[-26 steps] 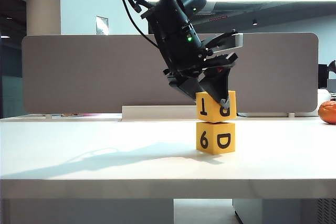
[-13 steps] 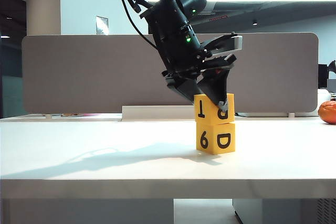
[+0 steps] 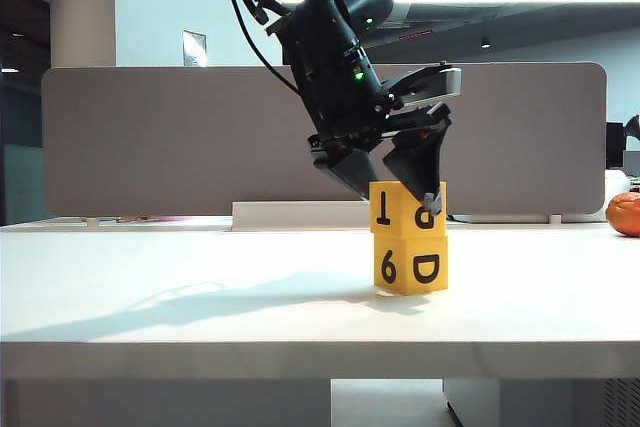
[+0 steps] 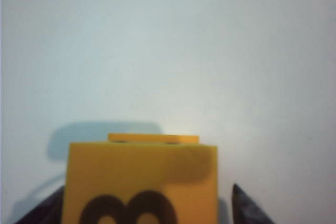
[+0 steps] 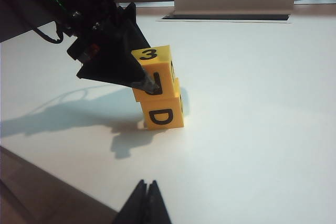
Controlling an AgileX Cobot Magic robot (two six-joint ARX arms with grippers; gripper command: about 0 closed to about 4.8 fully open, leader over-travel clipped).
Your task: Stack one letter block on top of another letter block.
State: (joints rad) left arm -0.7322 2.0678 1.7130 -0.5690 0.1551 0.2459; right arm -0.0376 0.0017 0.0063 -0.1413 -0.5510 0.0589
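Two yellow-orange letter blocks stand stacked on the white table (image 3: 150,287). The upper block (image 3: 395,209) shows "T" and a partly covered letter. It rests level on the lower block (image 3: 410,267), which shows "6" and "D". My left gripper (image 3: 400,192) straddles the upper block (image 4: 142,177) with its jaws open, and a gap shows beside one fingertip (image 4: 244,208). A sliver of the lower block (image 4: 152,138) shows past it. My right gripper (image 5: 146,184) is shut and empty, well back from the stack (image 5: 163,116).
An orange fruit (image 3: 625,214) lies at the table's far right edge. A grey partition (image 3: 150,137) and a white rail (image 3: 300,215) run along the back of the table. The left arm leans over the stack from the upper left.
The upper block has settled from a slight tilt to lying flat on the lower one. The left jaws have spread apart around it. The right gripper has not moved.
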